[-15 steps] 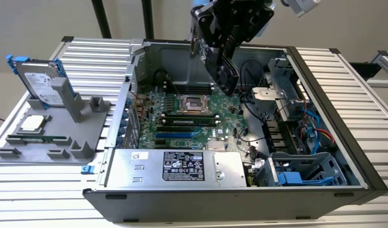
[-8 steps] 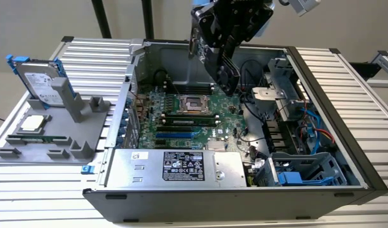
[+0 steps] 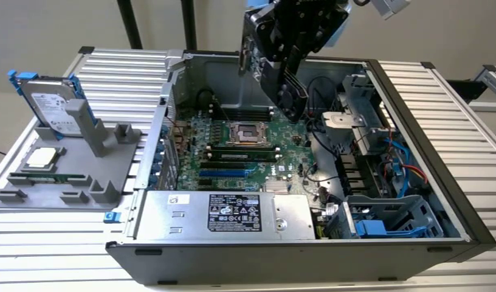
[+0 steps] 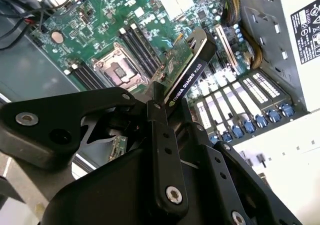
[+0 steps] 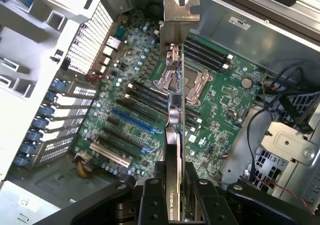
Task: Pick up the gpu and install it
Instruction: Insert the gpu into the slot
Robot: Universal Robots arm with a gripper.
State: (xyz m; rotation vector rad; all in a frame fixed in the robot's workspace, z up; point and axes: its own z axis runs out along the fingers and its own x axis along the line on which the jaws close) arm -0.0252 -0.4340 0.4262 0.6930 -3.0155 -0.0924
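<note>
My gripper (image 5: pixel 172 187) is clamped on the thin green gpu (image 5: pixel 173 110), long axis sticking straight out, shiny bracket (image 5: pixel 176 20) at the far end.

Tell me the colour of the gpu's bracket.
Silver; the gpu bracket shows best in the first wrist view.

An open dark grey computer case (image 3: pixel 231 261) lies on a white slatted metal table (image 3: pixel 53 243), showing a green motherboard (image 3: pixel 231 152) with a silver boxy power supply (image 3: pixel 223 214) just beside it. At the exterior view's left, a grey moulded holder (image 3: pixel 110 152) carries an upright silver hard drive in a blue frame (image 3: pixel 53 109), a square silver processor chip (image 3: pixel 41 158) and a thin green memory stick (image 3: pixel 49 179).
</note>
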